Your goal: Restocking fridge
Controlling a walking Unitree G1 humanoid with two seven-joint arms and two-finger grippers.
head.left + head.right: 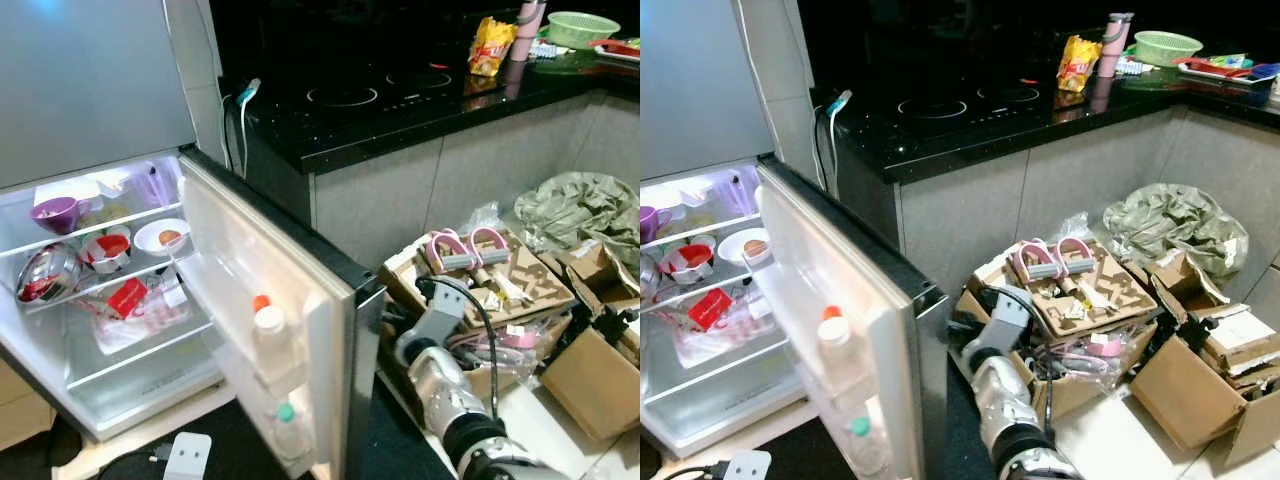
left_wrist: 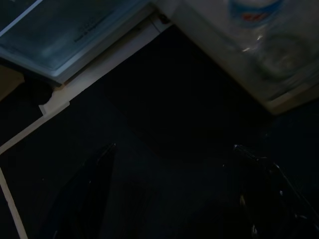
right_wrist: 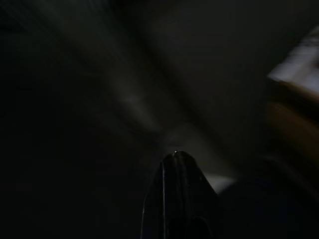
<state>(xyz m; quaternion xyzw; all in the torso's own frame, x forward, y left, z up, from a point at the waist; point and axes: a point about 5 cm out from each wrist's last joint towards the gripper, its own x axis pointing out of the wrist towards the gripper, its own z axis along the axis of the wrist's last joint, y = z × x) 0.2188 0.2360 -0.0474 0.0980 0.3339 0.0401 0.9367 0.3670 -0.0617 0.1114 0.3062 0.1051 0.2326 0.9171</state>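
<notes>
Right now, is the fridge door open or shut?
Open. The fridge door swings wide, showing lit shelves and bottles in its rack.

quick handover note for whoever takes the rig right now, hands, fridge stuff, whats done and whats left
Left hand: open, empty, hanging low over the dark floor by the fridge's bottom edge.
Right hand: its view is dark and blurred, fingers can't be judged; the right arm is low beside the fridge door.
Fridge door is open. Shelves hold a purple cup, bowls and a red packet; two bottles stand in the door rack.
Done: door opened. Left: neither hand visibly holds an item, so closing the fridge door.
</notes>
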